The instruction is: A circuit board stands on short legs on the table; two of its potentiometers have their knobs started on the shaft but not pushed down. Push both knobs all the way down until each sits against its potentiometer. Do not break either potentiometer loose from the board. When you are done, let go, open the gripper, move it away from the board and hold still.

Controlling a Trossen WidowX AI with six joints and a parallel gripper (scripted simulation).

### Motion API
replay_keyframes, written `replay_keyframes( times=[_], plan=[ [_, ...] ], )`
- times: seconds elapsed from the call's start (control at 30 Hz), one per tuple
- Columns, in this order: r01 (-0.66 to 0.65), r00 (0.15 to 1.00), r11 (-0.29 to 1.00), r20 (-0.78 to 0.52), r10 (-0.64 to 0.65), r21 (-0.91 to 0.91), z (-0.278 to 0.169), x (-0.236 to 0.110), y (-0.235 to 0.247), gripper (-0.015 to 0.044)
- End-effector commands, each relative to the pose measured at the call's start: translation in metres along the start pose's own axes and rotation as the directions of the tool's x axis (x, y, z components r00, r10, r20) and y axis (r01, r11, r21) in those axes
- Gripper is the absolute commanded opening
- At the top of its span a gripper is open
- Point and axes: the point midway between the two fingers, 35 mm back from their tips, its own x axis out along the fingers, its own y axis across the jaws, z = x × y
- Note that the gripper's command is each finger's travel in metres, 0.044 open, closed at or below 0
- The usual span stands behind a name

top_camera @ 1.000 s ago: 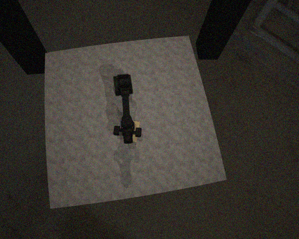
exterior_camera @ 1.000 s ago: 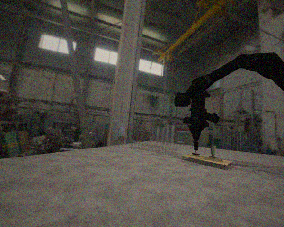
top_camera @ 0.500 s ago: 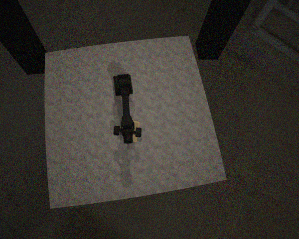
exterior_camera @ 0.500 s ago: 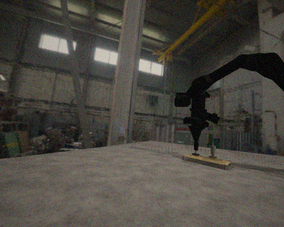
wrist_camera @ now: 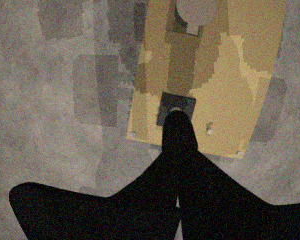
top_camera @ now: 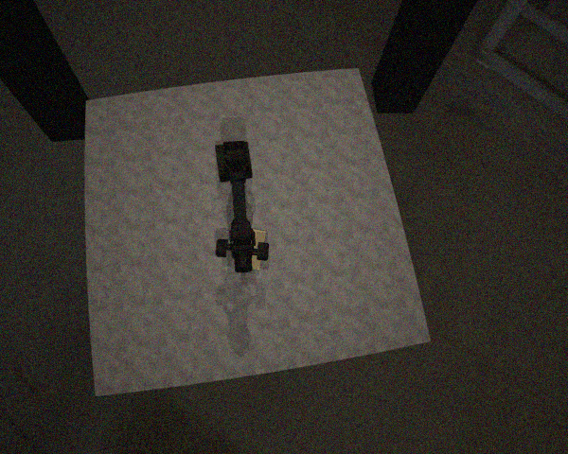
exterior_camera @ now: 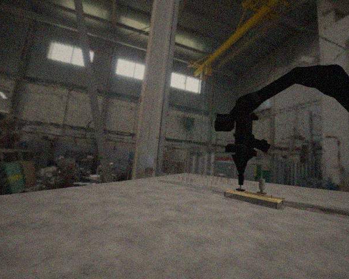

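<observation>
The circuit board [top_camera: 260,236] [exterior_camera: 270,200] [wrist_camera: 232,112] is a tan plate standing low above the table. My gripper [exterior_camera: 241,183] [wrist_camera: 178,150] is shut and empty, pointing straight down, its tips directly over the potentiometer at the board's near end in the wrist view. That potentiometer [wrist_camera: 170,104] shows as a dark square. Only a small pale part shows under my tips; whether they touch it, and how the knob there sits, I cannot tell. The other knob [exterior_camera: 261,185] [wrist_camera: 197,10] is a pale upright cylinder, standing tall over its potentiometer; a short pale piece shows beneath it in the wrist view.
A small pale post [wrist_camera: 209,130] stands on the board right of my fingertips in the wrist view. Small pale dots mark the board's near corners. The table [top_camera: 323,195] [exterior_camera: 123,228] extends around the board. Arm shadows fall across the board and table.
</observation>
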Motion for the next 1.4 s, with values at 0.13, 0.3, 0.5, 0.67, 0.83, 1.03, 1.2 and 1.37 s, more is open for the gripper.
replay_keyframes(
  times=[0.13,0.3,0.5,0.67,0.83,1.03,1.2,1.37],
  plan=[
    [0.003,1.0,1.0,0.005,-0.003,-0.004,-0.0005,0.0104,-0.0008,0.0],
    [0.003,1.0,1.0,0.005,-0.003,-0.004,-0.0005,0.0104,-0.0008,0.0],
    [0.003,1.0,1.0,0.005,-0.003,-0.004,-0.0005,0.0125,-0.0008,0.0],
    [0.003,1.0,1.0,0.005,-0.003,-0.004,-0.0004,0.0136,-0.0008,0.0],
    [0.003,1.0,1.0,0.005,-0.003,-0.004,-0.0004,0.0136,-0.0008,0.0],
    [0.003,1.0,1.0,0.005,-0.003,-0.004,-0.0004,0.0165,-0.0008,0.0],
    [0.003,1.0,1.0,0.005,-0.003,-0.004,-0.0004,0.0168,-0.0009,0.0],
    [0.003,1.0,1.0,0.005,-0.003,-0.004,-0.0004,0.0168,-0.0009,0.0]
  ],
)
